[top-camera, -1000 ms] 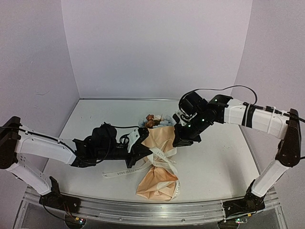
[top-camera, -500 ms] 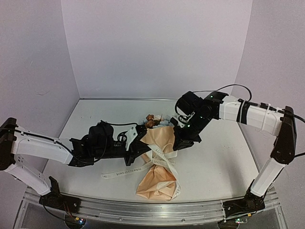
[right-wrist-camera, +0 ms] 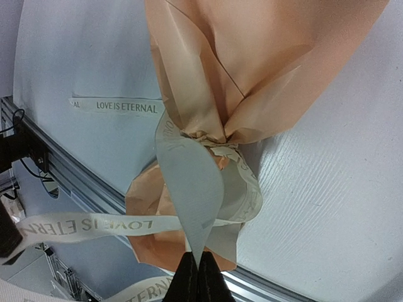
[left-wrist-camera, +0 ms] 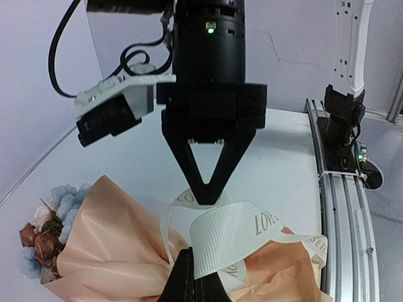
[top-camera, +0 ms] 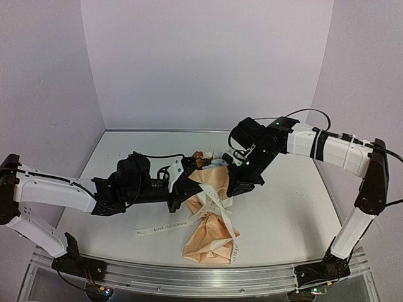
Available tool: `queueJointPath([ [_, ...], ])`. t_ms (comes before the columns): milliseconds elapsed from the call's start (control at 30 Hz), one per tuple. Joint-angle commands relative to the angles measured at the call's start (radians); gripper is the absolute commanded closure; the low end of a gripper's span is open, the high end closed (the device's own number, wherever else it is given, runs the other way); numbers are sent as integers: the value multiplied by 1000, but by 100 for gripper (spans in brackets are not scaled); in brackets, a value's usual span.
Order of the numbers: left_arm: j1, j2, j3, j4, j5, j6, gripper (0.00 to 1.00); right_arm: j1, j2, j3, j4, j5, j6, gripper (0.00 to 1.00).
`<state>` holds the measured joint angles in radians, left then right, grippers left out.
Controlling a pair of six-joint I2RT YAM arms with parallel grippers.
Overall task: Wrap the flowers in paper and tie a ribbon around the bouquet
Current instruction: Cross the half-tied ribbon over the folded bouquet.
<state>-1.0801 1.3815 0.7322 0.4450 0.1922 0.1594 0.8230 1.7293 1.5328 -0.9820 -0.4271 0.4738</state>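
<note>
- The counter [top-camera: 126,163] carries the bouquet [top-camera: 210,239], which lies at lower centre of the top view with its blooms toward the back.
- The paper [right-wrist-camera: 264,69] is already wrapped and cinched, so the step in hand is tying.
- At the cinched neck, the left hand [left-wrist-camera: 189,261] and the right hand [right-wrist-camera: 194,267] are each pinched tight on a strand of the ribbon [right-wrist-camera: 189,182].
- The next move, I judge, calls for drawing the strands apart evenly to seat the knot without dragging the bouquet.
- The flowers [left-wrist-camera: 66,196] peek from the cone's mouth.
- The ribbon's lettering [right-wrist-camera: 124,107] reads "LOVE IS ETERNAL".
</note>
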Motion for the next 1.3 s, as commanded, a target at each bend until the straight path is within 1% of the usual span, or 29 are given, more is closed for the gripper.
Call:
queueJointPath([
  [0, -1, 16, 82, 17, 42, 34, 100, -6, 17, 51, -18, -31, -20, 100],
  [67, -1, 33, 99, 13, 56, 40, 100, -8, 11, 46, -20, -32, -14, 90],
  [133, -1, 50, 118, 1, 70, 51, 100, -11, -19, 17, -20, -8, -10, 76],
  [200, -1, 74, 144, -9, 89, 60, 100, -15, -71, -28, -18, 38, -10, 70],
  [300, -1, 121, 186, -23, 123, 70, 100, -20, -178, -121, -8, 116, -18, 58],
  [400, -1, 170, 230, -32, 157, 76, 100, -21, -298, -250, 63, 212, -27, 48],
  [467, -1, 205, 264, -35, 167, 80, 100, -23, -384, -357, 139, 248, -44, 44],
  [567, 11, 252, 297, -24, 194, 80, 100, -24, -493, -515, 282, 252, -77, 40],
  [633, 21, 292, 341, -31, 232, 76, 100, -23, -547, -578, 378, 217, -99, 38],
  [667, 25, 313, 366, -36, 255, 76, 100, -23, -558, -590, 391, 195, -113, 38],
  [767, 41, 387, 460, -81, 322, 81, 100, -21, -575, -602, 397, 172, -138, 38],
  [933, 79, 519, 619, -146, 410, 88, 100, -21, -607, -619, 363, 211, -136, 38],
  [1033, 106, 594, 700, -180, 440, 88, 100, -22, -623, -626, 344, 224, -133, 38],
  [1133, 129, 621, 714, -171, 452, 84, 100, -21, -624, -619, 339, 237, -129, 38],
  [1233, 155, 609, 677, -122, 439, 72, 100, -31, -609, -613, 318, 332, -106, 38],
  [1267, 162, 604, 669, -115, 437, 72, 100, -48, -596, -608, 309, 345, -83, 40],
])
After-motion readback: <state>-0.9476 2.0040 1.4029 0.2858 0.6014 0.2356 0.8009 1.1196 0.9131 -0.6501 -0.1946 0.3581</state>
